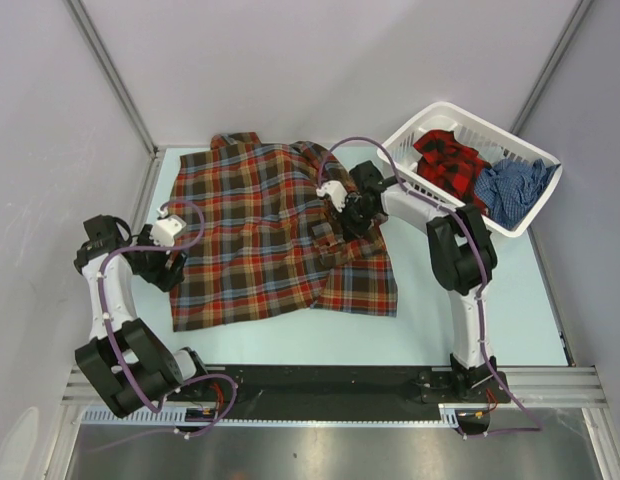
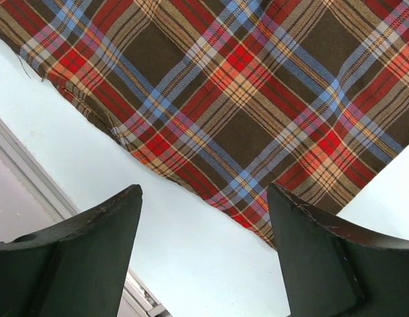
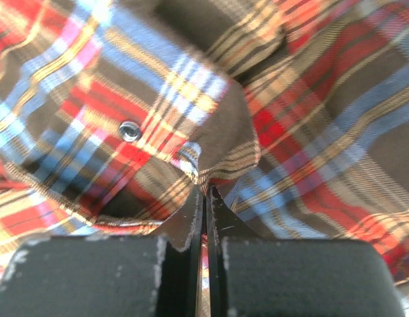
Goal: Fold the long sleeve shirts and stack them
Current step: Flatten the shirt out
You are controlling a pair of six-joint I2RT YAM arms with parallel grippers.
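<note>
The brown/red-orange/light-blue plaid shirt (image 1: 260,225) lies spread on the table, its right part bunched and folded over. My right gripper (image 1: 342,208) is shut on a fold of it; in the right wrist view the cloth (image 3: 218,142) is pinched between the closed jaws (image 3: 206,198), beside a snap button (image 3: 130,130). My left gripper (image 1: 168,262) is open and empty at the shirt's left edge, its fingers (image 2: 99,224) above bare table next to the hem (image 2: 191,178). The red-and-black plaid shirt (image 1: 448,160) and the blue checked shirt (image 1: 510,188) lie in the basket.
The white plastic laundry basket (image 1: 420,130) stands at the back right, close behind my right arm. Grey walls enclose the table on the left, back and right. A metal rail (image 2: 33,188) runs along the table's left edge.
</note>
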